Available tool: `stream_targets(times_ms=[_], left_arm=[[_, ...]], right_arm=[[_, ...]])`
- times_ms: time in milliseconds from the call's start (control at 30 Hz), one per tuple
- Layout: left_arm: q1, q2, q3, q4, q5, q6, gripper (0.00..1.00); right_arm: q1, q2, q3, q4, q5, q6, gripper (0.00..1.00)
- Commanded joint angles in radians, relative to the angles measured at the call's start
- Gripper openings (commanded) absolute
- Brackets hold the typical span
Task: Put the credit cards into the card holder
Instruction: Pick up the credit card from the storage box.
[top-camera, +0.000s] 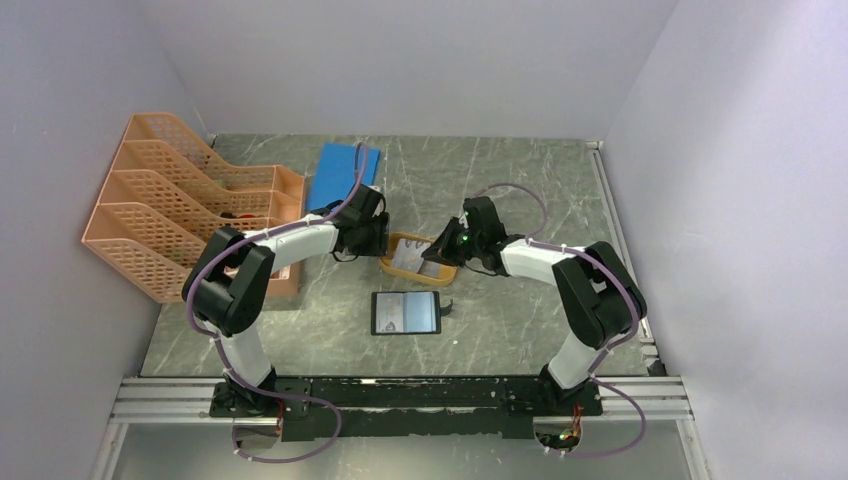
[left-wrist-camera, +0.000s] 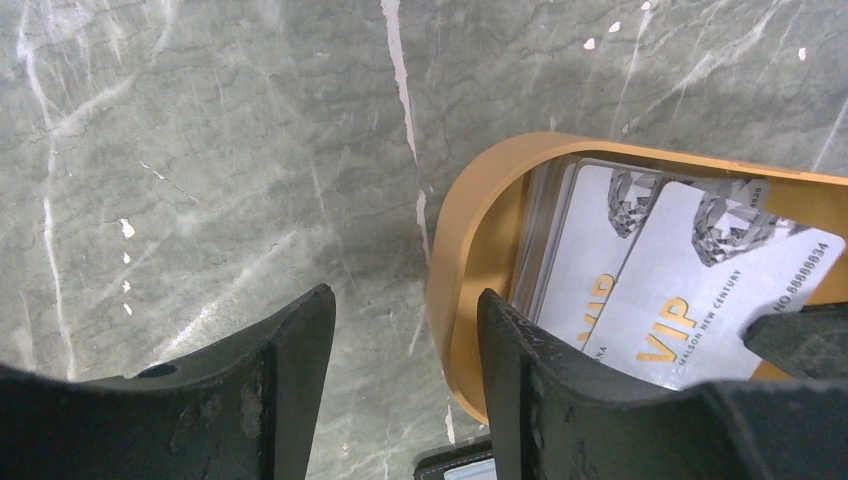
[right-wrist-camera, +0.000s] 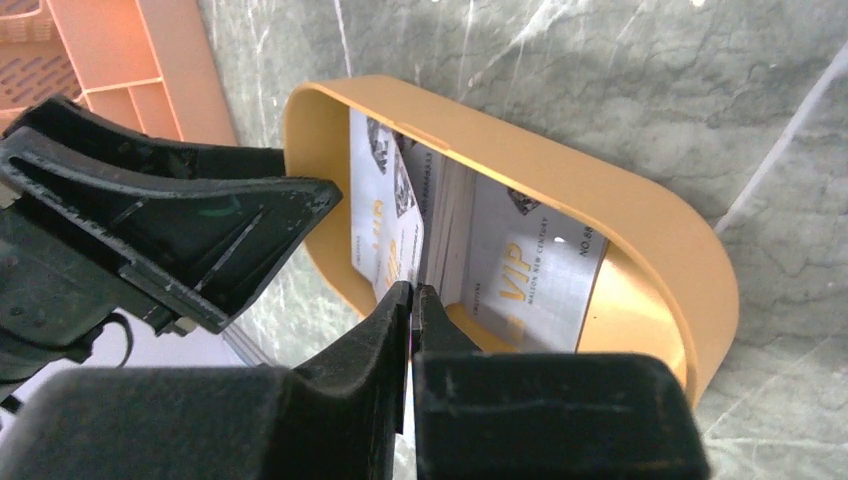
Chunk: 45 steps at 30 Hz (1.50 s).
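Credit cards (left-wrist-camera: 650, 290) are sitting inside the orange oval dish (right-wrist-camera: 640, 210), silvery with gold VIP lettering, overlapping one another and leaning against its long wall. One card (right-wrist-camera: 385, 230) is tilted up among the rest, toward the dish's middle. The right gripper (right-wrist-camera: 412, 300) is pinching this card's edge, its fingers nearly touching with only the thin card between them.

The left gripper (left-wrist-camera: 405, 300) is hanging at the same rounded end of the dish with its jaws standing partly open and gripping nothing. The wrist view is showing the dish's end wall between the two fingers; whether either finger is touching the wall I cannot tell.

The card holder (top-camera: 405, 312) is lying opened flat on the marble table (top-camera: 520, 190), just on the near side of the dish, its shiny pockets facing up. What the pockets are holding is too small to tell. Orange file trays (top-camera: 170, 200) are standing at the left, beside a blue sheet (top-camera: 340, 172).
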<state>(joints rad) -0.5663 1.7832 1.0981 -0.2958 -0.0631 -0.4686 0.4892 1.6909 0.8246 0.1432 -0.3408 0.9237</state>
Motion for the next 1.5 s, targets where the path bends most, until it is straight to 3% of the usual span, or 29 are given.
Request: stream_targets(times_ms=[0,500,767,1000,1067,1100,1133,1200,1333,1467], left_arm=[[0.003,0.003,-0.002,0.019,0.021,-0.006,0.59],[0.005,-0.048,0.000,0.033,0.008,-0.013,0.59],[0.005,-0.128,-0.009,0.023,-0.036,-0.035,0.60],[0.005,-0.314,-0.029,-0.010,-0.095,-0.070,0.72],[0.005,-0.384,-0.057,-0.011,-0.115,-0.083,0.81],[0.005,-0.422,-0.073,-0.010,-0.124,-0.088,0.90],[0.005,-0.459,-0.096,-0.008,-0.133,-0.092,0.97],[0.005,-0.531,-0.129,-0.007,-0.142,-0.097,0.98],[0.003,-0.662,-0.212,0.013,-0.043,-0.059,0.98],[-0.024,-0.758,-0.318,0.018,0.112,-0.035,0.98]], right_arm=[[-0.006,-0.041,0.032,-0.089,-0.045,0.033,0.00],[-0.042,-0.108,0.128,-0.265,-0.065,0.157,0.00],[-0.101,-0.179,0.096,-0.233,-0.205,0.247,0.00],[-0.129,-0.254,0.050,-0.179,-0.389,0.362,0.00],[-0.130,-0.281,0.033,-0.150,-0.430,0.395,0.00],[-0.130,-0.293,0.032,-0.147,-0.441,0.395,0.00],[-0.131,-0.304,0.041,-0.162,-0.441,0.379,0.00],[-0.130,-0.324,0.077,-0.246,-0.416,0.299,0.00],[-0.117,-0.375,0.202,-0.534,-0.235,-0.086,0.00],[-0.090,-0.509,0.107,-0.617,-0.134,-0.301,0.00]])
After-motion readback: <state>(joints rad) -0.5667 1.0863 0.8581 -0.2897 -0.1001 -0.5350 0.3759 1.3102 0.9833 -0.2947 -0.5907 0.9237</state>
